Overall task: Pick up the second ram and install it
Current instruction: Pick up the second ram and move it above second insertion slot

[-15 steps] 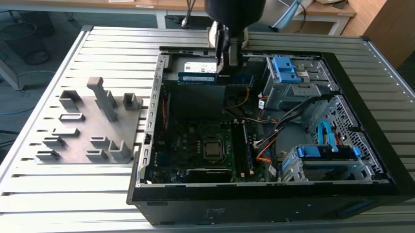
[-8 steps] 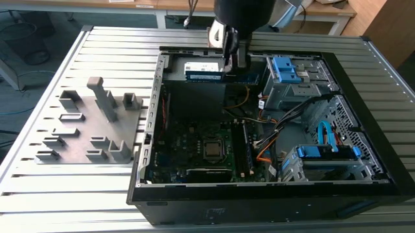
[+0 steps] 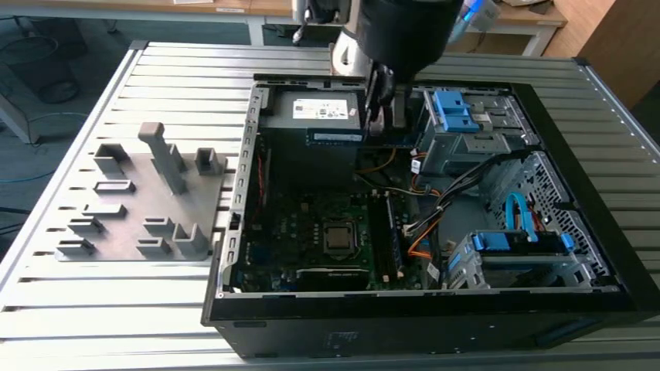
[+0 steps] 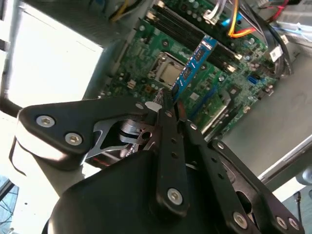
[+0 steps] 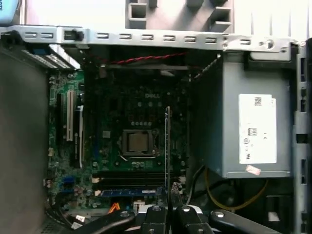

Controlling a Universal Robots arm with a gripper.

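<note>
Second ram (image 4: 195, 66) clamped near its middle between closed fingers (image 4: 171, 146), held over motherboard (image 4: 141, 68) inside open case (image 3: 413, 300). Likely light, stiff, fragile; best gripped by flat faces.

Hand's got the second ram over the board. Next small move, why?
Probably rotate the wrist: the hand grips the second ram crosswise to the memory slots, above them, so it likely cannot seat until it runs parallel.

Ribbed metal table (image 3: 83, 309); wooden desks (image 3: 134, 8) stand behind.
</note>
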